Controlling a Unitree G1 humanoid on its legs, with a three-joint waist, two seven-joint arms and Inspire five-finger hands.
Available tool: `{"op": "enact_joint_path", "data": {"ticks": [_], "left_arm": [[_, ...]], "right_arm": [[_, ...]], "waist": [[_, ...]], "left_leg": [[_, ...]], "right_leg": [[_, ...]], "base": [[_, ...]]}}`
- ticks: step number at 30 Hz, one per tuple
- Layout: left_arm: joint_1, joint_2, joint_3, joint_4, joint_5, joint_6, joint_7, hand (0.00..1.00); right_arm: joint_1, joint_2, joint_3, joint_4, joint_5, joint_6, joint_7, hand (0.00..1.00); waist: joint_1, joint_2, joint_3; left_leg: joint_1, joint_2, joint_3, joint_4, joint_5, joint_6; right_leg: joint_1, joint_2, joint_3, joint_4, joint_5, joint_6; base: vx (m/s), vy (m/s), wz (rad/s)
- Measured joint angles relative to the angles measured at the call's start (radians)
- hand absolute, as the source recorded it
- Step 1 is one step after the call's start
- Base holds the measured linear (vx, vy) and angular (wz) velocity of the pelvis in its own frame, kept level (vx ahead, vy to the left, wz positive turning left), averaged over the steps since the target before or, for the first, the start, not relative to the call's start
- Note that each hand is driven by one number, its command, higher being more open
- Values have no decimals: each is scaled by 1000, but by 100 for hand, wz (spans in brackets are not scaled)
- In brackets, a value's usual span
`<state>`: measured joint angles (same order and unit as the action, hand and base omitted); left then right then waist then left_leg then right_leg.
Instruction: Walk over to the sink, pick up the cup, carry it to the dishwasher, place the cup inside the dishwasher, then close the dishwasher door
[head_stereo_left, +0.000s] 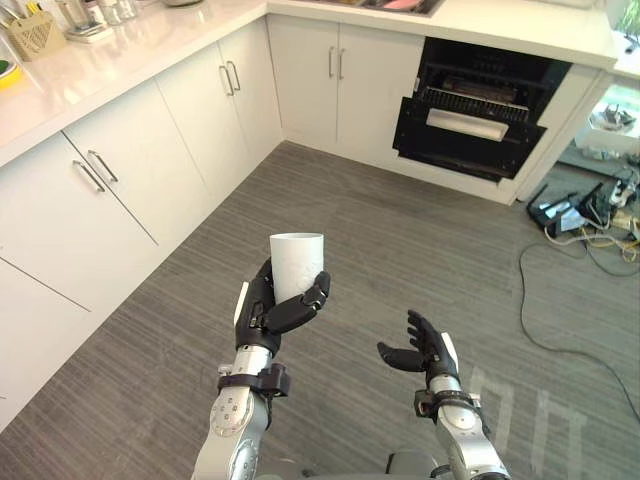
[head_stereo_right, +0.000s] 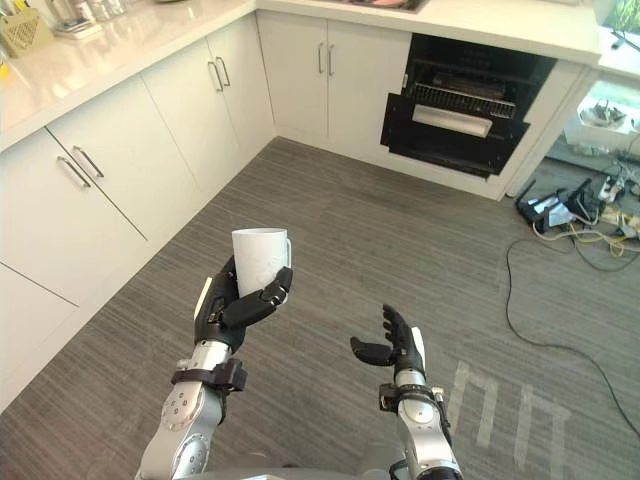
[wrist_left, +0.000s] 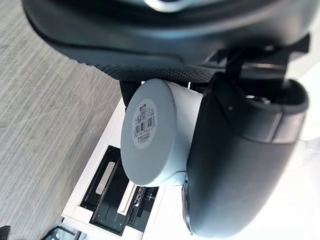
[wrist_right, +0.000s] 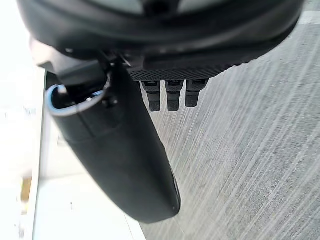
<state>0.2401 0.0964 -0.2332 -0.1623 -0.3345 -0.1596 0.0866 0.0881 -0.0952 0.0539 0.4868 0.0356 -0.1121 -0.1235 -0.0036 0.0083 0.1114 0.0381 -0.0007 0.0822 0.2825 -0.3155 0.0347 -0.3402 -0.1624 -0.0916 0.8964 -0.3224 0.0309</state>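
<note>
The left hand (head_stereo_left: 272, 312) held the white cup (head_stereo_left: 297, 262) upright above the grey floor (head_stereo_left: 400, 240), with its fingers and thumb curled around the lower part. The right hand (head_stereo_left: 425, 348) was near it, fingers loosely apart. Well ahead, the dishwasher (head_stereo_left: 480, 110) stood open with a rack (head_stereo_left: 470, 103) inside. The left wrist view showed a barcode label (wrist_left: 145, 122) on the cup's base.

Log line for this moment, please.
stage: carry | left hand: shut on white cup, upright | right hand: open, empty | dishwasher: open, ahead
</note>
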Motion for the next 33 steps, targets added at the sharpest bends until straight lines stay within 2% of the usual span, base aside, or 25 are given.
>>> {"op": "enact_joint_path", "data": {"ticks": [3, 5, 6, 7, 8, 10, 11, 12, 14, 16, 17, 19, 20, 21, 22, 24, 25, 26, 27, 28, 29, 30, 31, 32, 33], "left_arm": [[-4, 0, -11, 1, 0, 0, 0, 30], [-6, 1, -20, 1, 3, -1, -1, 30], [-12, -6, -31, 18, 4, -2, -4, 30], [-11, -29, -36, 27, 4, 0, -3, 30], [-17, -31, -38, 29, 4, 0, -3, 30], [-30, -44, -38, 37, 6, 2, -5, 30], [-23, -54, -38, 35, 6, 2, -7, 30], [-16, -63, -41, 31, 5, 2, -11, 30], [10, -68, -48, -9, 3, 1, -13, 30], [36, -72, -49, -44, 1, 0, -29, 30], [47, -75, -49, -50, 1, -1, -33, 30], [64, -78, -45, -50, 1, -1, -34, 30], [69, -77, -39, -49, 1, 0, -35, 30], [72, -72, -24, -41, 1, 1, -37, 30], [72, -72, -8, -33, 2, 1, -37, 30], [55, -76, 13, -31, 1, 2, -33, 30], [51, -73, 24, -31, 2, 2, -25, 30], [53, -71, 26, -30, 2, 2, -25, 30], [64, -68, 24, -34, 3, 0, -25, 30], [65, -50, 24, -25, 3, 4, -20, 30], [66, -39, 23, -25, 4, 6, -19, 30], [67, -18, 19, -25, 7, 7, -19, 30], [73, -11, 14, -25, 15, 11, -18, 30], [77, -12, 11, -26, 17, 11, -18, 30], [77, -14, 4, -32, 19, 11, -18, 30]], "right_arm": [[1, -3, 0, -13, 0, 1, 5, 90], [16, -10, 1, -46, 0, 3, 3, 90], [37, -25, 3, -69, 0, 0, 2, 90], [34, -42, 3, -68, 0, 4, 2, 90], [32, -42, 3, -72, 0, 4, 3, 90], [56, -38, 9, -108, 0, 15, 2, 90], [97, -33, 29, -165, 1, 16, 0, 90], [134, -30, 44, -224, 1, 15, -1, 90], [158, -22, 58, -297, 2, 7, -6, 90], [154, -13, 62, -319, 8, 0, -11, 90], [148, -13, 62, -318, 11, 0, -11, 90], [134, -19, 59, -298, 11, -1, -9, 90], [120, -20, 58, -275, 11, -1, -9, 90], [100, -19, 54, -233, 11, -1, -9, 90], [97, -17, 46, -205, 11, -1, -10, 90], [70, -15, 37, -160, 11, 4, -9, 90], [61, -9, 35, -143, 11, 9, -7, 90], [64, -3, 34, -141, 10, 10, -8, 90], [63, -7, 33, -140, 10, 9, -9, 90], [59, 7, 29, -128, 9, 11, -9, 90], [59, 12, 29, -129, 8, 11, -9, 90], [58, 24, 28, -127, 5, 11, -7, 90], [63, 31, 29, -121, 1, 11, -6, 90], [66, 33, 29, -121, 0, 11, -5, 90], [71, 41, 30, -128, 0, 11, -5, 90]], "waist": [[-25, 17, 10], [-41, 5, 4], [-45, 29, 2], [-29, 63, -8], [-29, 65, -8], [-27, 72, -1], [-18, 76, 7], [-5, 76, 10], [12, 73, 12], [21, 72, 13], [32, 75, 10], [49, 74, 7], [52, 72, 7], [65, 60, 6], [70, 55, -2], [58, 44, 4], [62, 30, 11], [66, 24, 9], [69, 32, 2], [64, -4, -9], [56, -13, -9], [41, -29, 1], [31, -29, 0], [28, -27, -1], [28, -26, -1]], "left_leg": [[63, 51, -60, -41, -9, -16], [88, 50, -81, -27, -29, -51], [121, 68, -102, -11, -68, -97], [121, 110, -107, 12, -64, -108], [116, 113, -114, 35, -52, -121], [60, 149, -133, 230, -9, -155], [-19, 181, -132, 459, 58, -156], [-96, 211, -113, 644, 68, -155], [-203, 247, -61, 768, 45, -116], [-289, 254, -19, 729, 5, -86], [-325, 235, -5, 639, -11, -71], [-360, 166, -25, 409, -10, -83], [-375, 129, -53, 289, 30, -90], [-373, 92, -59, 198, 124, -92], [-350, 63, -49, 121, 242, -74], [-350, 37, -21, 170, 211, -26], [-394, 36, 16, 286, 175, -30], [-401, 33, 31, 296, 136, -38], [-360, 42, 51, 218, 126, 8], [-329, 11, 75, 224, 95, 20], [-312, -2, 77, 222, 81, 26], [-257, -26, 79, 204, 53, 43], [-202, -31, 80, 192, 29, 52], [-175, -31, 81, 181, 19, 58], [-119, -31, 80, 147, 4, 59]], "right_leg": [[-119, 112, 30, -174, 12, 5], [-127, 134, 86, -421, 169, 15], [-109, 139, 78, -395, 289, -12], [-100, 162, 54, -368, 254, -36], [-93, 165, 42, -359, 235, -41], [-17, 184, -1, -380, 198, -66], [65, 200, -18, -422, 185, -82], [140, 215, -23, -467, 179, -90], [223, 227, -24, -521, 148, -109], [270, 229, -20, -543, 123, -111], [298, 228, -11, -559, 112, -108], [323, 214, 11, -590, 105, -98], [329, 206, 24, -606, 102, -92], [342, 185, 51, -621, 94, -78], [349, 162, 73, -633, 82, -52], [360, 133, 129, -638, 87, -15], [381, 123, 177, -635, 84, -6], [385, 115, 188, -625, 77, 7], [368, 117, 202, -535, 35, 66], [309, 91, 224, -368, -2, 127], [276, 81, 225, -274, 5, 164], [218, 61, 221, -100, 50, 210], [169, 55, 206, 27, 48, 176], [146, 56, 191, 63, 41, 157], [98, 57, 153, 95, 16, 112]], "base": [[451, -124, 60], [474, -171, 86], [537, -186, 55], [531, -189, 43], [503, -202, 31], [415, -206, 44], [389, -183, 29], [357, -163, 20], [291, -121, 8], [251, -34, 5], [216, 85, -12], [212, 122, -22], [239, 169, -40], [348, 231, -48], [469, 289, -40], [513, 306, -17], [397, 274, -20], [350, 257, -42], [302, 206, -44], [322, 193, -36], [349, 185, -8], [395, 163, 6], [403, 153, 1], [401, 125, -1], [333, 83, -3]]}}
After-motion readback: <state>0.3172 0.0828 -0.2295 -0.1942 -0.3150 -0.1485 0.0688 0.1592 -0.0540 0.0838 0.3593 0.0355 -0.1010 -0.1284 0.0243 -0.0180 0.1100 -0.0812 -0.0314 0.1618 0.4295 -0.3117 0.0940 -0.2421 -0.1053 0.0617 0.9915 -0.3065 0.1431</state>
